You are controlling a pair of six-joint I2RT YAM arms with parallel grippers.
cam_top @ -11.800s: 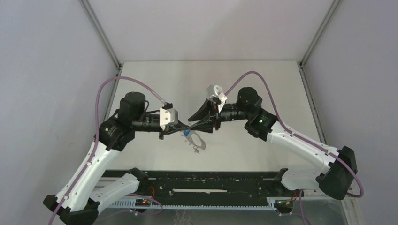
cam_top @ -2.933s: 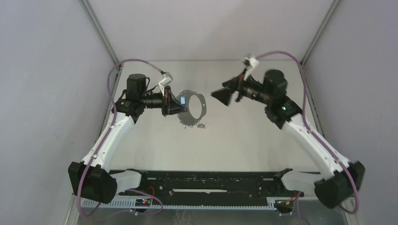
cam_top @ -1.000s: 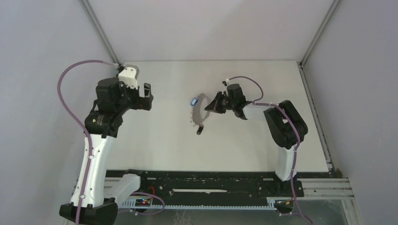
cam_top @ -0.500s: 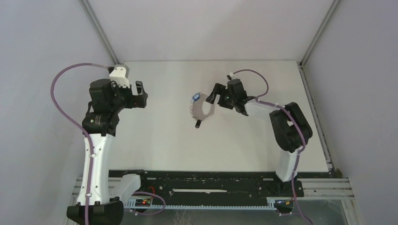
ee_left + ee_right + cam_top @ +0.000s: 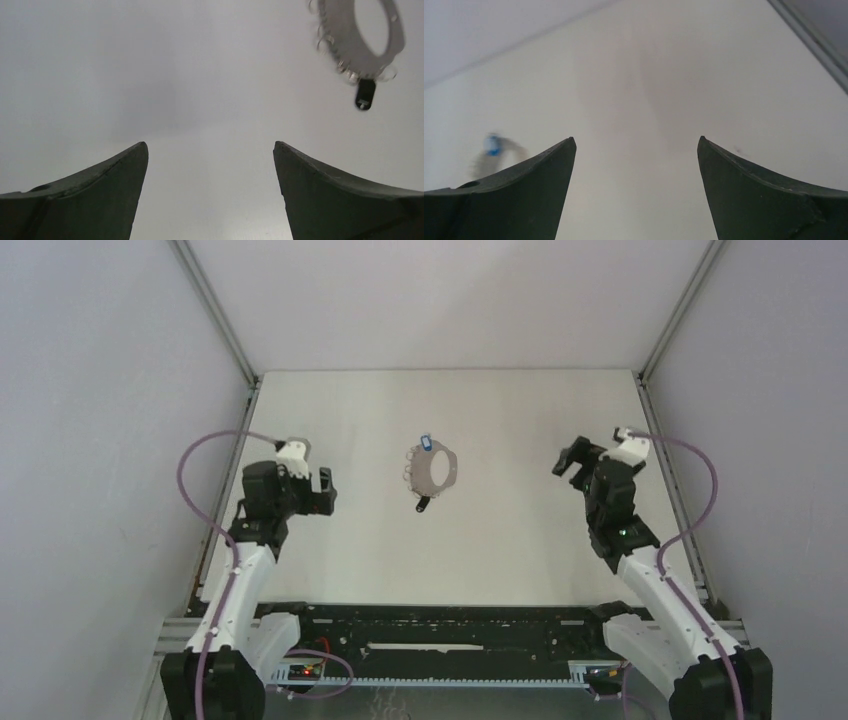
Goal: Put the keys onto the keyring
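Keyring (image 5: 420,472) lies flat on the table (image 5: 500,540), mid-width, somewhat toward the far half. Its row of small rings runs along its left edge.

Far key (image 5: 426,443) sits at the loop's far edge, touching it. Near key (image 5: 423,505) sits at the loop's near edge, reaching toward the arm bases (whether each is threaded on or only lying against the wire, cannot tell).

Left gripper (image 5: 322,490) is well to the left of the loop, right gripper (image 5: 568,458) well to the right, and the loop lies between them.

Left wrist view: keyring (image 5: 340,40) at upper right, near key (image 5: 365,94) just below it. Right wrist view: far key (image 5: 491,144) at far left, blurred.
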